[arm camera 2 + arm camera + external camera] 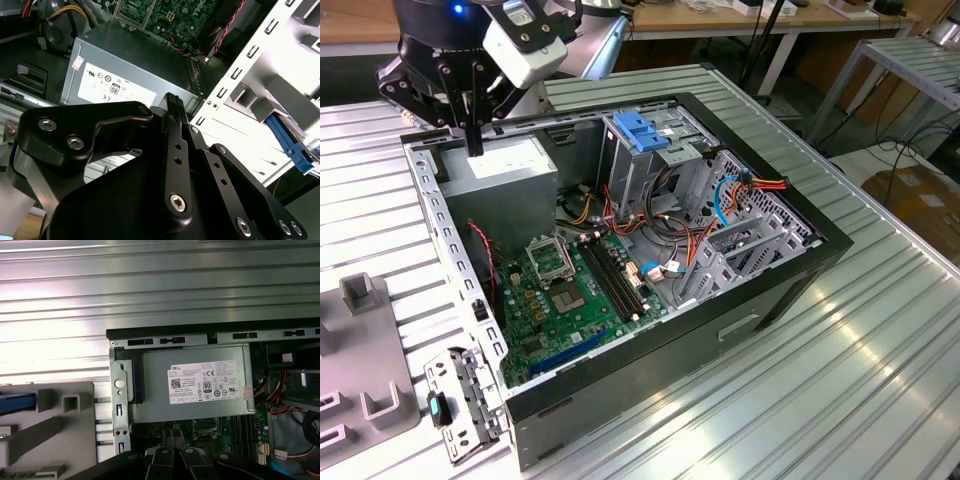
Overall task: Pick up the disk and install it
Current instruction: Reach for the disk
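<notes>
The disk (17, 404) is showing very little of itself. In the first wrist view a strip of its blue plastic rail is lying in the grey holder (55, 440), which is sitting on the ribbed metal table (150, 285) just outside the perforated rear wall of the open computer case (119, 405). In the second wrist view the same blue rail (292, 145) is peeking out beyond that wall. The disk's label and metal faces are hidden, so it is resting outside the case, well apart from the drive cage with the blue latch (645, 130). In the upper left of the exterior view the arm's black wrist (440, 40) is reaching in from above, and the gripper (475, 145) is pointing straight down. The gripper is hanging over the rear corner of the case (720, 330), at the near edge of the grey power-supply box (505, 175) with its white sticker. Whether the tips are touching the box cannot be told. Both wrist views are looking along the black linkage onto that box (125, 65) (155, 390). The gripper (171, 98) (173, 434) is holding its fingers pressed together, with nothing pinched between them. The green motherboard (560, 290) is lying on the case floor, lower and further toward the centre of the exterior view.
</notes>
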